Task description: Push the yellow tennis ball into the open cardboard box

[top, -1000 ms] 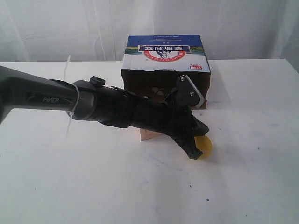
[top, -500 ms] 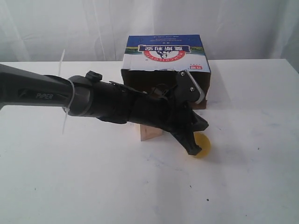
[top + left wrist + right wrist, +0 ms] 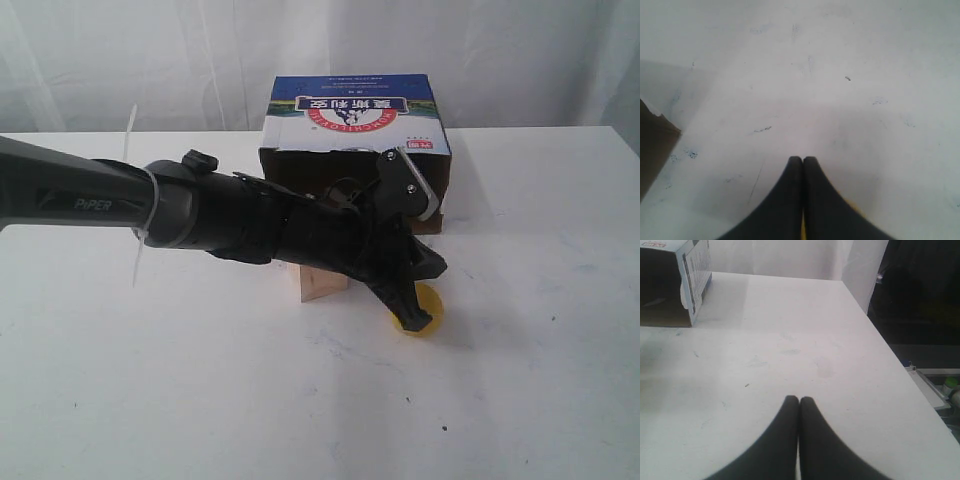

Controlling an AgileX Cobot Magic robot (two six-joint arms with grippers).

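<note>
- A white table [image 3: 200,400] fills the lower half of the exterior view, and its near part is bare apart from faint scuffs.
- The yellow ball [image 3: 433,304] is seen just right of centre in the exterior view. It rests on the table in front of the box's right end and apart from the box.
- The left gripper [image 3: 411,319] is pointed down at the table, and its tip overlaps the ball's left edge. Whether the two actually touch cannot be told.
- In the left wrist view the left gripper [image 3: 802,160] is shown clenched, finger against finger, with nothing gripped. A sliver of the yellow ball [image 3: 855,205] shows just past one finger.
- The black left arm [image 3: 100,195] is stretched in from the left edge across the middle of the exterior view.
- A pale wooden cube [image 3: 318,284] is partly hidden behind the arm, left of the ball and near it.
- The cardboard box [image 3: 355,115] stands behind them at upper centre. Its dark brown opening faces the viewer and its blue-and-white printed side faces up.
- The right gripper [image 3: 799,400] is shown clenched and empty over bare table, well apart from the cardboard box [image 3: 690,280].
- A white curtain [image 3: 150,60] hangs behind the table.
</note>
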